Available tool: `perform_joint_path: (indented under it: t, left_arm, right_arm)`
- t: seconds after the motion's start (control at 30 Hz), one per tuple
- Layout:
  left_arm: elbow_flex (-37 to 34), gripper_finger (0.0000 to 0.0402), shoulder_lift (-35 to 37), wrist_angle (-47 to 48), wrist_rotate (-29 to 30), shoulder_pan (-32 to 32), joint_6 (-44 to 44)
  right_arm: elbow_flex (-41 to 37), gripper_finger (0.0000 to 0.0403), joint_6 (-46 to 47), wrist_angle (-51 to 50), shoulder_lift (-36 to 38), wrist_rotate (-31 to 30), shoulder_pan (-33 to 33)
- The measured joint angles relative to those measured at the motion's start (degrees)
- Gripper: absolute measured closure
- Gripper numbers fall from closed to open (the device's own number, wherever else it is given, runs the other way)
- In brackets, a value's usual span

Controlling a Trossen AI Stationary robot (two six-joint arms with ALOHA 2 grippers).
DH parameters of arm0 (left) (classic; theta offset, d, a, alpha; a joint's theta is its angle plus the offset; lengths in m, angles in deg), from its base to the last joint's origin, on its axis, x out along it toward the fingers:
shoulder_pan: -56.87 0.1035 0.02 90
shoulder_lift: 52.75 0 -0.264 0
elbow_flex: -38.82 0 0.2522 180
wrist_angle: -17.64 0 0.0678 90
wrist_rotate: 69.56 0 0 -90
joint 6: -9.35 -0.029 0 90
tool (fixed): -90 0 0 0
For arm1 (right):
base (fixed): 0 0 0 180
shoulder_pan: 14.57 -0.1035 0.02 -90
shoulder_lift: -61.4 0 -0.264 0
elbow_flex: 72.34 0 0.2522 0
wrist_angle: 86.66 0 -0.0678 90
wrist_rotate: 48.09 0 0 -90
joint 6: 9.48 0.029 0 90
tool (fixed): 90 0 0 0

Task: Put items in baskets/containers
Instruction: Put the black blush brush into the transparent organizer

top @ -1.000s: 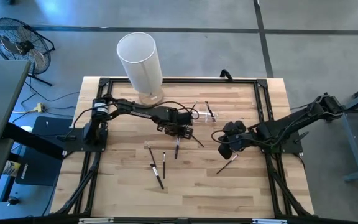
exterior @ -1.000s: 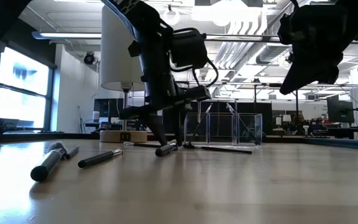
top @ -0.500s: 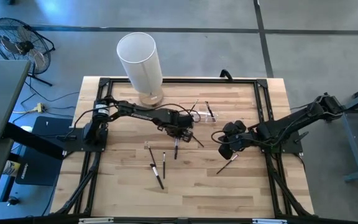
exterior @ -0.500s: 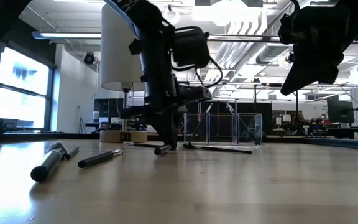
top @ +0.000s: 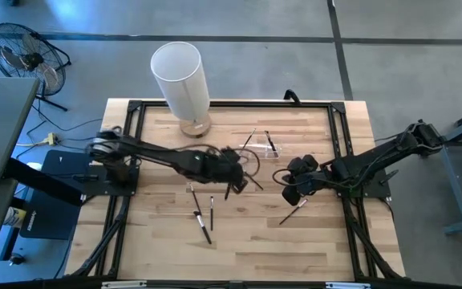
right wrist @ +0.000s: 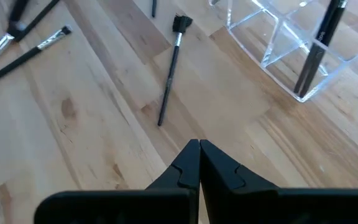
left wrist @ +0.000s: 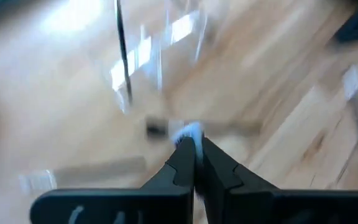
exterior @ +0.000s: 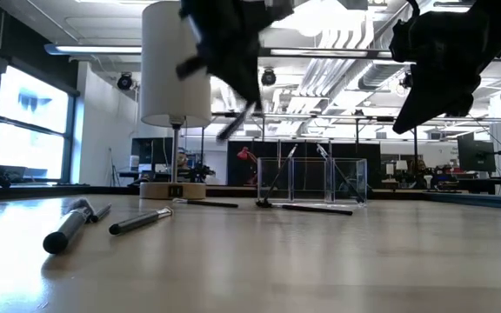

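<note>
Lifting brush [exterior: 236, 122] in left gripper [top: 233, 178], jaws pinched on it, near clear holder [exterior: 312, 181]. We fear brush slips, thin handle. Right gripper [top: 289, 189] waits, jaws closed, empty.

We see the holder [top: 261, 144] at the desk's [top: 327, 241] back middle, two brushes [top: 271, 143] in it, the cylinder [top: 181, 86] to its left, and loose brushes [top: 204, 218] in front of it.

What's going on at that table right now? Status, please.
Left gripper above table, fingers shut on brush. Right gripper hovering, shut, empty. Clear holder partly filled; loose brushes remain. Nothing blocking.
</note>
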Motion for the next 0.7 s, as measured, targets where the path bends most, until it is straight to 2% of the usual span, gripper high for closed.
perform_joint_path:
  t: [0.1, 0.23, 0.3, 0.4, 0.5, 0.6, 0.7]
  left_arm:
    - [-2.3, 0.04, 4.4, -8.2, 3.0, 1.4, -10.0]
    - [-8.9, 0.04, 9.0, -24.2, -0.8, 4.3, -23.3]
    - [-13.5, 0.0401, 11.4, -30.8, -6.4, 6.6, -27.8]
    - [-20.9, 0.0401, 13.1, -46.2, -17.9, 11.3, -30.0]
    - [-28.7, 0.0401, 13.2, -65.4, -29.6, 16.6, -30.3]
    - [-34.3, 0.0401, 11.8, -82.4, -37.4, 21.3, -32.9]
    - [-37.2, 0.0402, 8.7, -89.8, -42.3, 24.6, -40.9]
  right_arm:
    - [0.0, 0.0399, 0.7, 0.3, 0.0, -1.1, 0.0]
    - [0.0, 0.0401, 2.6, 0.4, 0.0, -1.8, 0.1]
    - [0.0, 0.0401, 3.7, 0.3, 0.0, -3.0, 0.1]
    - [0.0, 0.0399, 4.9, 0.6, 0.0, -4.7, 0.1]
    - [0.0, 0.0399, 5.0, 1.5, 0.0, -6.3, 0.1]
    - [0.0, 0.0401, 5.0, 2.8, 0.0, -7.6, 0.4]
    - [0.0, 0.04, 6.2, 3.9, 0.0, -8.9, 1.4]
